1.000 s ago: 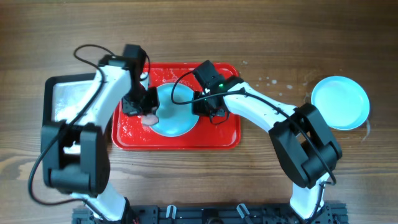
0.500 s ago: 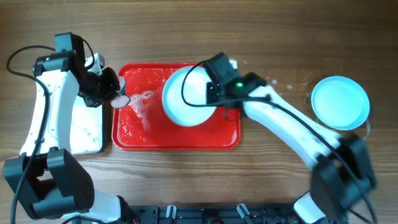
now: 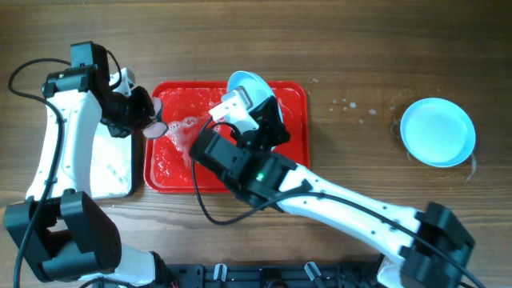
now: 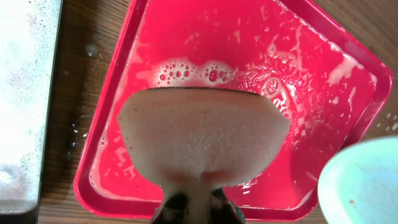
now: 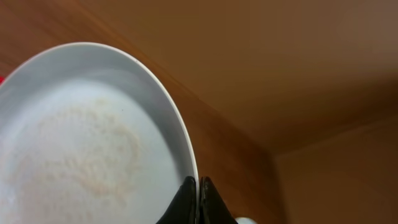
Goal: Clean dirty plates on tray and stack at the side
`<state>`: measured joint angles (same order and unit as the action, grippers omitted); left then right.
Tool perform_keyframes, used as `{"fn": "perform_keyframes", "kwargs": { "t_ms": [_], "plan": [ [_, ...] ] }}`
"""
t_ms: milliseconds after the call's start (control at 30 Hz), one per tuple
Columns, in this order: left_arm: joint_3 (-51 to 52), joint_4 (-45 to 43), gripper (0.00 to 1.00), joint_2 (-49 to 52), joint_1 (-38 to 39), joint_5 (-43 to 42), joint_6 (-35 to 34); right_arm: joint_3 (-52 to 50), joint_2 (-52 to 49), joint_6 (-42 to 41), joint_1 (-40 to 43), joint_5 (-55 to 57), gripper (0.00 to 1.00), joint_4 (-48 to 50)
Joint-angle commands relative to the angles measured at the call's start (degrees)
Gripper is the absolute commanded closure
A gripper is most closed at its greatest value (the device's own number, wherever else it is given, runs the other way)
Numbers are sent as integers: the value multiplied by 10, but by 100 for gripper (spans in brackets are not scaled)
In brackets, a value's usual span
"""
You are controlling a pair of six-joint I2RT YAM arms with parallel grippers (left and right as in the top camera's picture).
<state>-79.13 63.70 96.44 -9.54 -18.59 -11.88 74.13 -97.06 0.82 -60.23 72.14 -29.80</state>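
Observation:
My right gripper (image 3: 262, 108) is shut on the rim of a pale plate (image 3: 246, 84), held tilted high above the back of the red tray (image 3: 172, 164). In the right wrist view the plate (image 5: 81, 143) fills the left side, with a faint brownish smear on it, and the right gripper (image 5: 199, 186) pinches its edge. Over the tray's left edge, my left gripper (image 3: 140, 120) is shut on a foamy sponge (image 3: 154, 128). From the left wrist, the sponge (image 4: 202, 140) hangs over the foam-streaked tray (image 4: 261, 37). A second plate (image 3: 438, 132) lies on the table at the right.
A black-rimmed silver tray (image 3: 108, 172) with foam sits left of the red tray, under my left arm. Water drops (image 3: 348, 104) dot the wood between the red tray and the right plate. My raised right arm (image 3: 320, 196) covers the tray's front right.
My right arm has lifted the plate off the tray and tipped it up. The left arm drew the sponge away to the tray's left edge, then held still.

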Motion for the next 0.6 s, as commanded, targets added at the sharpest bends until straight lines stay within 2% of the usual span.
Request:
{"fn": "perform_keyframes", "kwargs": {
  "t_ms": [0,100,233,567],
  "plan": [
    [-7,-7,96,-9,0,-11,-5,0,-56,142,2,114,96,24],
    [-7,-12,96,-9,0,-11,-5,0,-98,191,2,137,96,60],
    [-7,-14,96,-9,0,-11,-5,0,-132,194,2,143,96,69],
    [-7,-20,96,-9,0,-11,-5,0,-133,217,2,149,96,99]
  ]
}}
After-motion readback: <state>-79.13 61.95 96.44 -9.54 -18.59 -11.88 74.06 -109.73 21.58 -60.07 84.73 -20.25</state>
